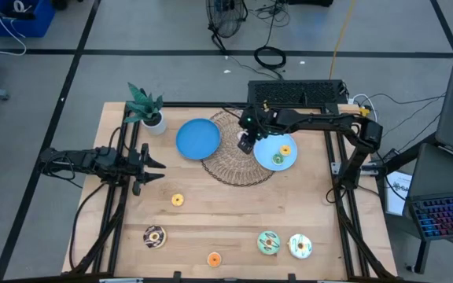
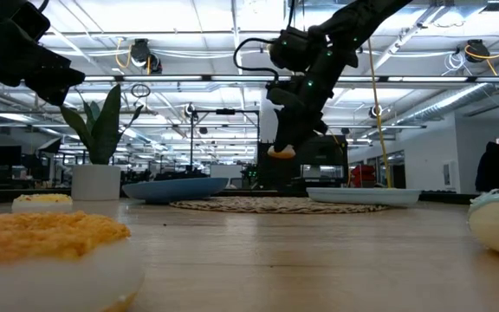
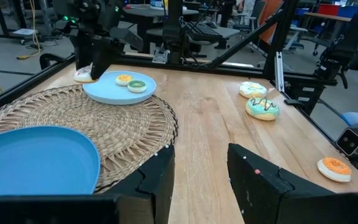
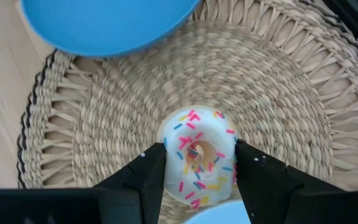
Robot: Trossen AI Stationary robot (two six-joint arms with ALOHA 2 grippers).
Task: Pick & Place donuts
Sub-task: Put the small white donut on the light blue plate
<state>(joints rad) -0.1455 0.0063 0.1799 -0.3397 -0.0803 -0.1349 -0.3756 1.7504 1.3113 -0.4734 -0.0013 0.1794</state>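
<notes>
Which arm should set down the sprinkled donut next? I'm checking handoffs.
Right. The right gripper is shut on the sprinkled donut, hanging above the wicker mat beside the light blue plate. The left gripper waits open at the table's left side.

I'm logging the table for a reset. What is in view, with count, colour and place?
Loose donuts: five, mixed colours, front of the table.
Plated donuts: two, yellow and green, on the light blue plate.
Held donut: one, white with sprinkles, above the mat.
Plates: darker blue and light blue, both on the mat's edges.
Wicker mat: one, tan, centre back.
Plant: one, back left.
Right gripper: holds the white donut.
Left gripper: open, left side.
</notes>
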